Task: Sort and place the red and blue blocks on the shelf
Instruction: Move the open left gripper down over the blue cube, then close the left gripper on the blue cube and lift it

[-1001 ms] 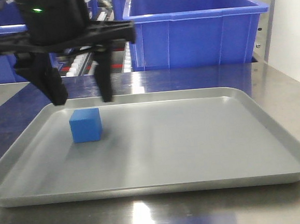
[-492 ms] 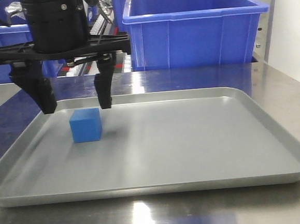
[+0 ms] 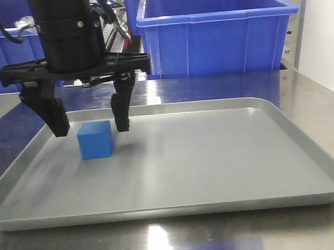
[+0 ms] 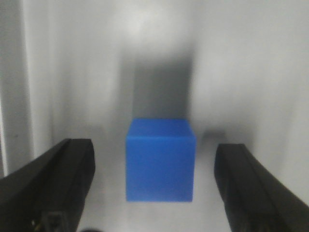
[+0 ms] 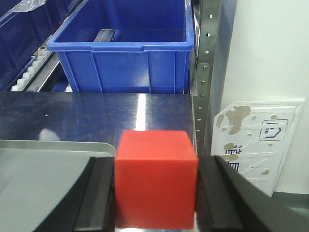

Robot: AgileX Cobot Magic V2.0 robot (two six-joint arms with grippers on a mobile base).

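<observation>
Blue block (image 3: pixel 95 140) resting flat on the grey tray (image 3: pixel 227 161), toward the left side of the front view and nearer the far rim than the near one. Left fingers (image 3: pixel 55 113) spread wide apart, straddling the cube, tips lowered below the level of its top face. Wrist view: same cube (image 4: pixel 161 159) centred between the two black fingers (image 4: pixel 53 183), a clear gap on each side, no contact. Tray standing on the steel bench (image 3: pixel 165 247), with large blue bins (image 3: pixel 217 28) behind it. Red block (image 5: pixel 155 179) clamped between the right fingers (image 5: pixel 99 193), both pressed against its sides, held above the bench edge with a corner of the tray (image 5: pixel 48 164) beside it and one blue bin (image 5: pixel 120 53) beyond.
</observation>
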